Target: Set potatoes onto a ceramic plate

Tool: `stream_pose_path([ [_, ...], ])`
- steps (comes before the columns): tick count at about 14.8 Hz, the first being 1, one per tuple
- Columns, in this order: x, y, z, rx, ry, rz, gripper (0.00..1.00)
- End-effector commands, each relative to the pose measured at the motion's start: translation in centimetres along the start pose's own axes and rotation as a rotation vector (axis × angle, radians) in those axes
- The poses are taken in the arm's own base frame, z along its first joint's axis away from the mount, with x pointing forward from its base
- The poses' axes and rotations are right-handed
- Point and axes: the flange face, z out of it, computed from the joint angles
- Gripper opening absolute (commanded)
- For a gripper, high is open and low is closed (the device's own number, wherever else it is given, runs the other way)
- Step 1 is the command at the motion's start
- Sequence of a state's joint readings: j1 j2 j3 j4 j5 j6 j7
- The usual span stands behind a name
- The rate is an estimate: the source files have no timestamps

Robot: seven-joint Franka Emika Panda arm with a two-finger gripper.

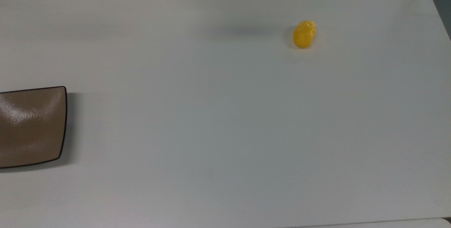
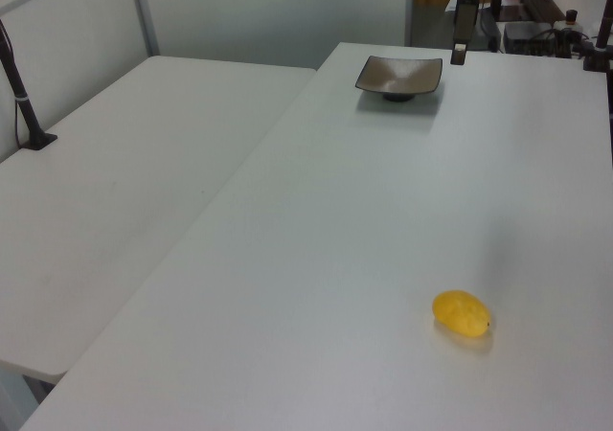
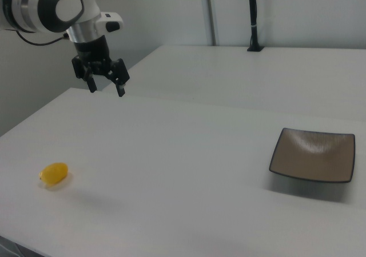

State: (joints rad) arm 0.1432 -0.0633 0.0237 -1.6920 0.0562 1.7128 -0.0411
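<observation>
Your gripper point(image 3: 105, 89) hangs in the air in the right view, up at the right view's upper left, fingers spread apart with nothing between them. The potato point(image 3: 54, 173) lies on the white table point(image 3: 183, 171) below it and toward the right view's left, well apart from the fingertips and close to the table's near-left edge in the right view.

In the top view the potato point(image 1: 304, 34) sits alone in the upper right part of the table point(image 1: 225, 122), near the far edge but not at it, with a soft shadow on the surface just to the top view's left of it. In the left view the potato point(image 2: 462, 313) rests low and right, and a dark finger-like part shows past the far edge of the table near the plate.

The ceramic plate point(image 3: 313, 154) stands well apart, at the right view's right side, flat on the table. In the top view the plate point(image 1: 31, 125) is cut by the top view's left edge; in the left view the plate point(image 2: 400, 75) sits by the far edge.

Between potato and plate you have a long bare stretch of tabletop. A second white table point(image 2: 124, 182) adjoins at the left view's left.

Count: one potato, one plate, one gripper.
</observation>
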Motion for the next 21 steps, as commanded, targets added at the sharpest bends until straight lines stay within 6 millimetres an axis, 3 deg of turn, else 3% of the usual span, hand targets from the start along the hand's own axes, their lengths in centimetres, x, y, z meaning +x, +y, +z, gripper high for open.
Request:
stream_pose_path([
  [1, -1.9, -3.0, 0.1, 0.005, -0.032, 0.111, 1.0],
  [6, -2.8, -10.5, 0.3, 0.022, -0.042, 0.133, 1.0],
  [11, -3.8, -17.7, 1.8, 0.022, -0.064, 0.104, 1.0],
  [17, -4.2, -26.1, 6.9, 0.018, -0.101, 0.098, 1.0],
  [21, -3.8, -29.6, 11.4, 0.026, -0.119, 0.076, 1.0],
])
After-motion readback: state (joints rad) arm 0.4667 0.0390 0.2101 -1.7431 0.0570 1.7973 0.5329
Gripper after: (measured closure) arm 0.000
